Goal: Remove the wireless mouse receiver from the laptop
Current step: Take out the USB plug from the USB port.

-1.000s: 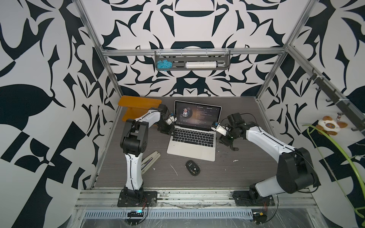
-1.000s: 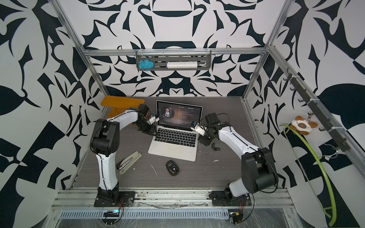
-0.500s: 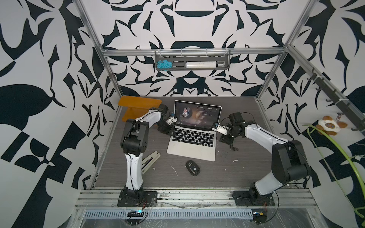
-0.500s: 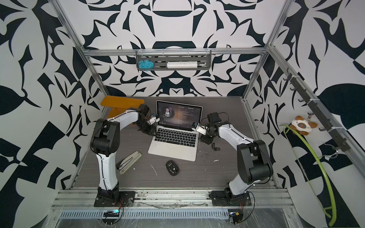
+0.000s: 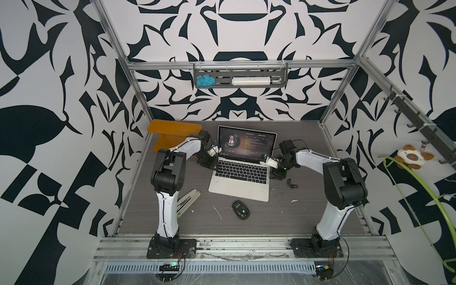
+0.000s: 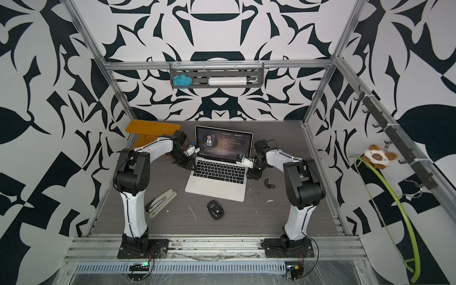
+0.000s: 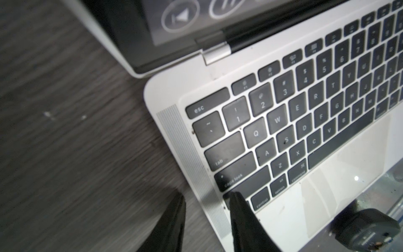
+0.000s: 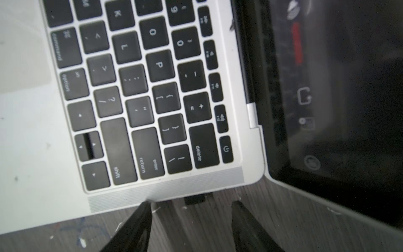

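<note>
The wireless mouse receiver (image 8: 194,199) sits plugged into the right edge of the laptop (image 5: 237,191), toward the far end beside the return key, and only a short dark stub shows. The right gripper (image 5: 275,174) hangs at that edge with its fingers (image 8: 140,220) spread to either side of the stub, grasping nothing. The nearer finger's tip looks to be at or against the laptop's rim. Closing from here could pinch the casing instead of the plug, or catch only the stub's corner and slide off. The farther finger is close to the open screen and may nudge it. The left gripper (image 7: 205,197) is likewise released, straddling the laptop's left edge with one finger over the keyboard's near-left corner and one over the table (image 5: 283,214). It clamps nothing, so a tight plug could drag the whole laptop rightward. A skewed pull could jam the plug. A loose dark L-shaped piece (image 5: 292,183) lies just right of the gripper and could get knocked.
</note>
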Robot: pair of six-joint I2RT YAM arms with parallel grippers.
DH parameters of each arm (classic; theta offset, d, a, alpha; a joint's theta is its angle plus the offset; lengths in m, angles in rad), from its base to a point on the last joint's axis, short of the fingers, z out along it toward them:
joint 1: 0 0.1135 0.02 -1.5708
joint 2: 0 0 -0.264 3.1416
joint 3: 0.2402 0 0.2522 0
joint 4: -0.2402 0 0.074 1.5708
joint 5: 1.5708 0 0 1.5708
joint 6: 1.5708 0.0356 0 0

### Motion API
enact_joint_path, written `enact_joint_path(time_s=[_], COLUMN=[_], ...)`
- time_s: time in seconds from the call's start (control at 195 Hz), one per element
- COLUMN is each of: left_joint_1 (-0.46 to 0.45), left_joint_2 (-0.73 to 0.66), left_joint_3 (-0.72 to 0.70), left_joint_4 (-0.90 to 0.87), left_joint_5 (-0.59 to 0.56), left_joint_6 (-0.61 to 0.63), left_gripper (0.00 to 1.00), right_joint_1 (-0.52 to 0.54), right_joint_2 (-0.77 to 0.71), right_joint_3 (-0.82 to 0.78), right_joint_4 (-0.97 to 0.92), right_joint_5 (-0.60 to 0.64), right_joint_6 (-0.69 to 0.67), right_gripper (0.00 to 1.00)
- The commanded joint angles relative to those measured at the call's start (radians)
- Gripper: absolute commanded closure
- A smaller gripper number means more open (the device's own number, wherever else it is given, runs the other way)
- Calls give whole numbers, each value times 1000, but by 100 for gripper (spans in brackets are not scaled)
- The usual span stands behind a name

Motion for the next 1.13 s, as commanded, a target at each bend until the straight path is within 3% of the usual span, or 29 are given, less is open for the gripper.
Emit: enact_joint_path(time_s=[0.0, 0.857, 1.123], left_joint_1=[-6, -5, -9], left_joint_2=[66, 59, 53], left_joint_3=[-21, -31, -36], left_joint_4=[-60, -56, -54], left_joint_5=[-28, -38, -33], left_joint_6=[16, 25, 32], left_gripper=[60, 60, 60], right_joint_1=[-4, -21, 34], right_joint_2=[23, 54, 114], right_joint_3=[60, 65, 81], right_joint_4=[-41, -93, -118], right_joint_5=[-21, 4, 7], right_joint_6=[-17, -20, -41], right_gripper=[38, 38, 39])
